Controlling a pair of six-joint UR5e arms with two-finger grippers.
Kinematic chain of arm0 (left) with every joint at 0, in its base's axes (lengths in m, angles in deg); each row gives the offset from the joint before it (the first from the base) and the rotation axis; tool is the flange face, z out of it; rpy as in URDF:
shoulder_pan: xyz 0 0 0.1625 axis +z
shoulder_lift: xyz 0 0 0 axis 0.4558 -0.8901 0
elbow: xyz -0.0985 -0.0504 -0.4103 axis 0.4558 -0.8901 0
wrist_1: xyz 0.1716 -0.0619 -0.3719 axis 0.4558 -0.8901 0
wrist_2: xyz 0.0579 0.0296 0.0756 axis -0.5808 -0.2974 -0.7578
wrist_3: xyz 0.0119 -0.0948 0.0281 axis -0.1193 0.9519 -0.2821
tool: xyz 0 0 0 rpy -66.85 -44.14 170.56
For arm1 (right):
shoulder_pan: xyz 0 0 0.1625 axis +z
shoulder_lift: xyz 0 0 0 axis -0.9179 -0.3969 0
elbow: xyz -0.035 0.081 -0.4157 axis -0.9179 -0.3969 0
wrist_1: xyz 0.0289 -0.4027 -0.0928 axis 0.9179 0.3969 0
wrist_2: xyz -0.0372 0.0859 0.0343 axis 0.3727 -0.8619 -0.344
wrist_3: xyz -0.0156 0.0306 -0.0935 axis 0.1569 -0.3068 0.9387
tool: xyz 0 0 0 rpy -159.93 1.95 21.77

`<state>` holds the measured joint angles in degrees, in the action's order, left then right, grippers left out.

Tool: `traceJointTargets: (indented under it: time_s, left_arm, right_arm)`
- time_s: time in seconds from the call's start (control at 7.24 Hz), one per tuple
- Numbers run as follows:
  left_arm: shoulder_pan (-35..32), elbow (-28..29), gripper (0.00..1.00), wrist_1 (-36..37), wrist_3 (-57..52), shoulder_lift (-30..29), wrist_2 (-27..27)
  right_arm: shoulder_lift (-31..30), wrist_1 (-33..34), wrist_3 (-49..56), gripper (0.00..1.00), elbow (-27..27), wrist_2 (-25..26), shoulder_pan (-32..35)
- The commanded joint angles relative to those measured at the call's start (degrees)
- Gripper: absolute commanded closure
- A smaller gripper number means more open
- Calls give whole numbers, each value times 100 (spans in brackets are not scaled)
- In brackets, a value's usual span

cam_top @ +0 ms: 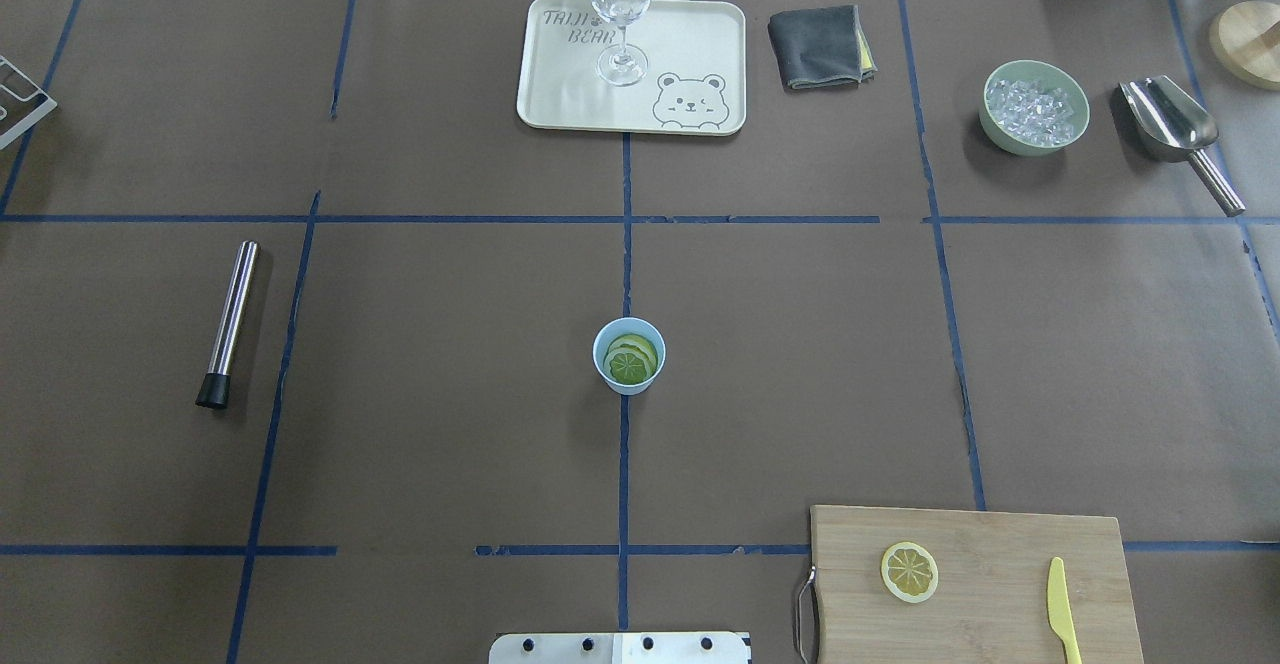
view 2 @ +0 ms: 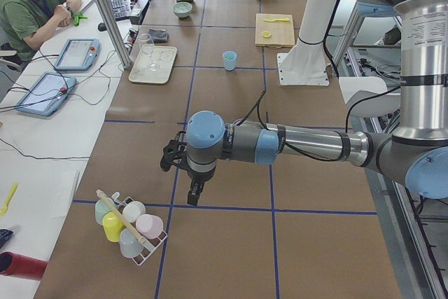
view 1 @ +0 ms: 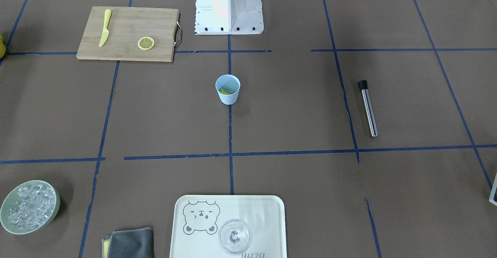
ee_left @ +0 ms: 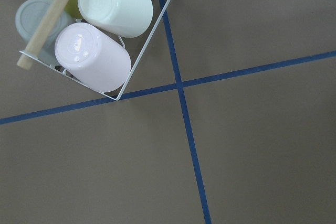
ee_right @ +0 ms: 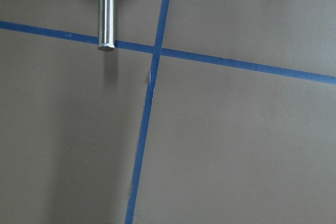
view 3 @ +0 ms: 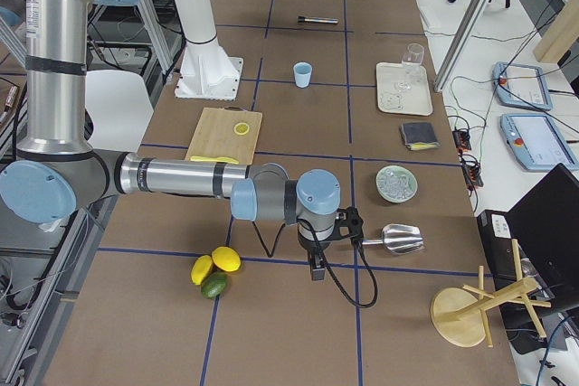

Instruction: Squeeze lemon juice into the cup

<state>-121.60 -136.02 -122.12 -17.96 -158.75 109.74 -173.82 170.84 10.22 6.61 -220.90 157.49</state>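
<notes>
The light-blue cup (cam_top: 629, 384) stands at the table's middle, and it also shows in the front view (view 1: 228, 97). Two yellow-green slices (cam_top: 632, 358) lie inside it. One lemon slice (cam_top: 909, 571) lies on the wooden cutting board (cam_top: 1000, 544), and it also shows in the front view (view 1: 146, 43). My left gripper (view 2: 193, 195) hangs over the table's left end near a cup rack, far from the cup. My right gripper (view 3: 314, 269) hangs over the right end beside a metal scoop. I cannot tell whether either is open or shut. Neither wrist view shows fingers.
A yellow plastic knife (cam_top: 1062, 624) lies on the board. A steel muddler (cam_top: 228, 324) lies at left. A tray (cam_top: 690, 44) with a clear glass (cam_top: 621, 4), a grey cloth (cam_top: 818, 46), a green bowl of ice (cam_top: 1034, 107) and a scoop (cam_top: 1170, 124) stand along the far edge.
</notes>
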Motion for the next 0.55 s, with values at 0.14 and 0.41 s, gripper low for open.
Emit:
traceJointTargets:
  time_s: [0.14, 0.41]
  left_arm:
    - [0, 11, 0, -22, 1, -9, -1]
    - [9, 11, 0, -22, 1, -18, 8]
  right_arm:
    - [0, 0, -12, 0, 28, -1, 0]
    - [0, 0, -12, 0, 19, -1, 0]
